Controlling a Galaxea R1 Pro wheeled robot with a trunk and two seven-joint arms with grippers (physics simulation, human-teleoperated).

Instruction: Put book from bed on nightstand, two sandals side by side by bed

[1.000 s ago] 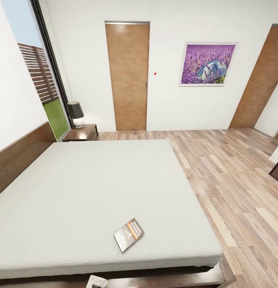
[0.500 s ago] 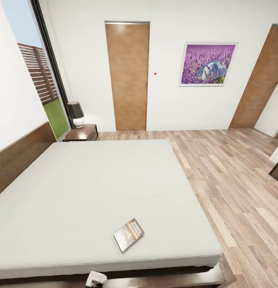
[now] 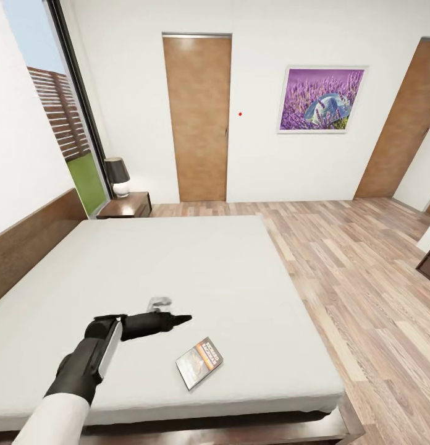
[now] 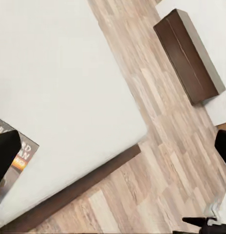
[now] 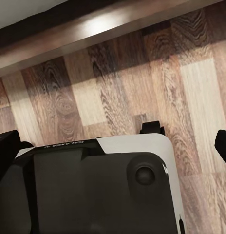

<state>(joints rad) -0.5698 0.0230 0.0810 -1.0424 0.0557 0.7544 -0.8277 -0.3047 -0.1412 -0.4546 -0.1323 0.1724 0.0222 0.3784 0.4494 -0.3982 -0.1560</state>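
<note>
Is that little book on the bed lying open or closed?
Closed. The book lies flat on the bed, its front cover with white lettering facing up and no pages spread.

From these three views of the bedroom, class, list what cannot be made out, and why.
1. The book: in the left wrist view, cut off by the edge and partly behind a dark fingertip.
2. Left end effector: head view, seen side-on, so open or shut is unclear.
3. Right end effector: right wrist view, its fingertips are cut off at both edges above the robot's base.
</note>
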